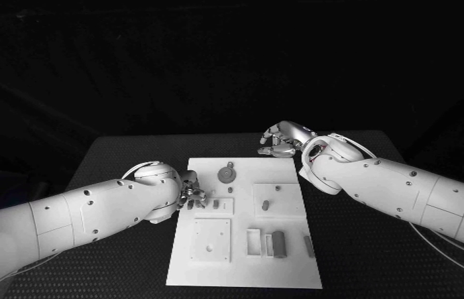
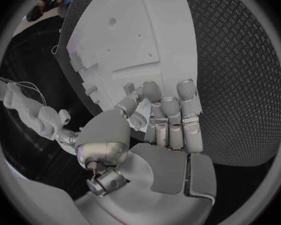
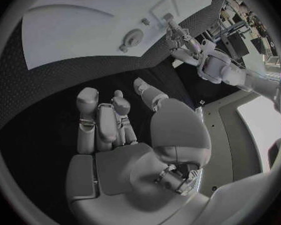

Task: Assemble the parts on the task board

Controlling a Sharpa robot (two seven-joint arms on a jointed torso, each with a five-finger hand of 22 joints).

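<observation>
Your left hand sits at the left edge of the task board, fingers curled down close together over a small part there. From the left wrist view you cannot tell whether they actually pinch it or only rest on it, so treat the hold as unconfirmed.

Your right hand hovers over the black worktop just past the board's far right corner, fingers loosely bent, somewhat apart, holding nothing.

The parts look like small rigid moulded pieces — light, stiff, probably smooth enough to slip or tip if squeezed off-centre. Take them across their narrow sides, low down.

The round disc part near the board's far edge lies flat with a short stub pointing away from you; pinch its rim rather than the face.

The dark bar near the front lies with its long axis running from you toward the far edge, beside a pale slot of the same direction — grip it across the short width, mid-length, so it stays level.
</observation>
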